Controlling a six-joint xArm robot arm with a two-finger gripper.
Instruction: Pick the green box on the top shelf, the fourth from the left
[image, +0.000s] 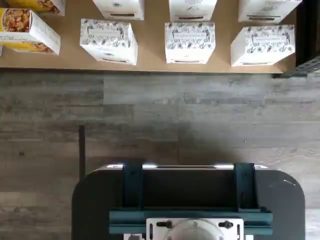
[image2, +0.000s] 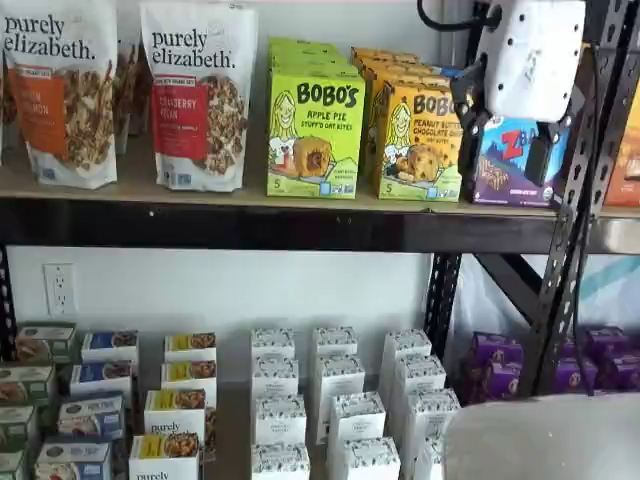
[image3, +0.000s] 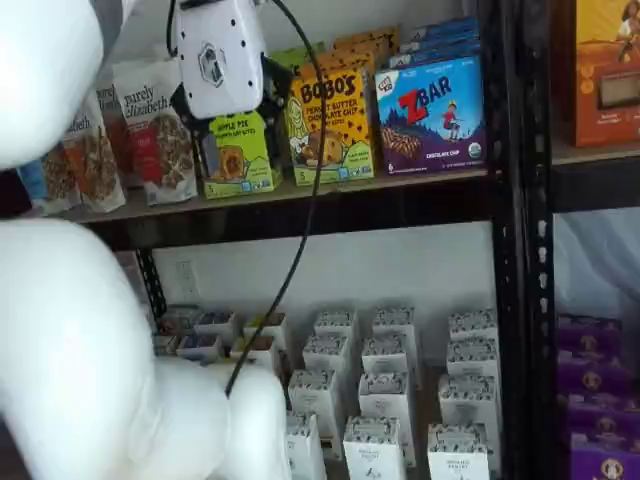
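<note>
The green box (image2: 314, 130) is a lime-green "BOBO'S APPLE PIE" carton. It stands upright on the top shelf (image2: 250, 228), with identical copies in a row behind it. In a shelf view the box (image3: 240, 155) shows partly behind my gripper. My gripper (image2: 505, 135) is a white body with two black fingers and hangs in front of the top shelf (image3: 300, 205). A gap shows between the fingers in both shelf views, and they hold nothing. In a shelf view the gripper (image3: 235, 120) lines up with the green box. The wrist view shows neither the box nor the fingers.
Purely Elizabeth bags (image2: 198, 95) stand left of the green box. A yellow-orange Bobo's box (image2: 418, 140) and a ZBar box (image3: 432, 115) stand to its right. Small white boxes (image2: 355, 420) fill the lower level. A perforated upright (image2: 570, 200) stands beside the gripper. The wrist view shows a dark mount (image: 190, 200).
</note>
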